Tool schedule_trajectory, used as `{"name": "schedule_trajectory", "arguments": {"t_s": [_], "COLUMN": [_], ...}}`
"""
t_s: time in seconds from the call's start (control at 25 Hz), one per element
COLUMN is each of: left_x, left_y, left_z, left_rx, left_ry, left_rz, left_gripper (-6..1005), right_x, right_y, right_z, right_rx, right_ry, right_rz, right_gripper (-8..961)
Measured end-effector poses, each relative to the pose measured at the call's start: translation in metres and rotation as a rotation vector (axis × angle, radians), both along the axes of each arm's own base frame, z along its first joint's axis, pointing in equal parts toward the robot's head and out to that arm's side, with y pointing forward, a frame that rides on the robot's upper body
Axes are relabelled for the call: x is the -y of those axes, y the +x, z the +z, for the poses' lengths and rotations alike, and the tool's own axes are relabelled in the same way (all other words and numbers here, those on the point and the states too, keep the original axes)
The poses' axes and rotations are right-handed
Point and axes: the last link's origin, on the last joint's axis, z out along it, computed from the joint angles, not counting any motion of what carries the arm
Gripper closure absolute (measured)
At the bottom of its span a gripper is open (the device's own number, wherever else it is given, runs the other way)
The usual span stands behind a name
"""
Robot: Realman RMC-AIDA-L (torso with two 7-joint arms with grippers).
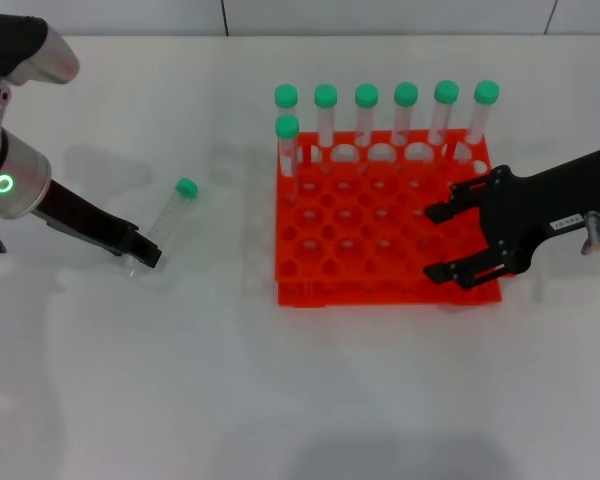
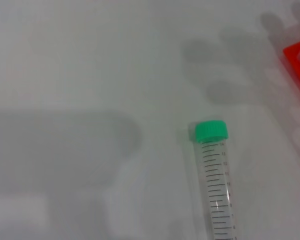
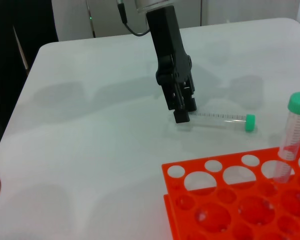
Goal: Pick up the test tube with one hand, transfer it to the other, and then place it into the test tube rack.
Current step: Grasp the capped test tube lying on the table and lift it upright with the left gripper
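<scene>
The test tube, clear with a green cap, lies flat on the white table left of the rack; it also shows in the left wrist view and the right wrist view. My left gripper, on the arm with the green ring, is down at the tube's bottom end, fingers part open. The orange-red test tube rack stands at centre right. My right gripper, black with a white label, hovers open over the rack's right edge.
Several green-capped tubes stand upright along the rack's back row, and one more at its left edge just in front. In the right wrist view, a standing tube rises from the rack. White table lies all around.
</scene>
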Motion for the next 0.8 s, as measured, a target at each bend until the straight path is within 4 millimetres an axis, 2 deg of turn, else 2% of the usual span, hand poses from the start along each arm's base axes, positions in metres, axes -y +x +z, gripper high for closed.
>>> {"name": "schedule_trajectory", "arguments": {"t_s": [0.24,0.32,0.8], "left_x": [-0.004,-0.005,-0.008], "left_y": [0.006,0.009,0.012], "left_z": [-0.002,-0.003,-0.005], "left_rx": [-0.005,-0.007,-0.056], "left_ry": [-0.007,-0.014,-0.034], "left_rz": [-0.012,-0.019,-0.022], "left_gripper": [455,590,647], "right_x": [0.0,0.0,-0.002], "right_y": [-0.002,-0.002,-0.007], "right_z": [0.0,0.0,0.002], "right_rx": [0.0,0.0,0.0], "right_ry": [0.003,0.003,0.013], "right_rz": [0.009,0.009,0.025], "right_gripper": [211,211,213]}}
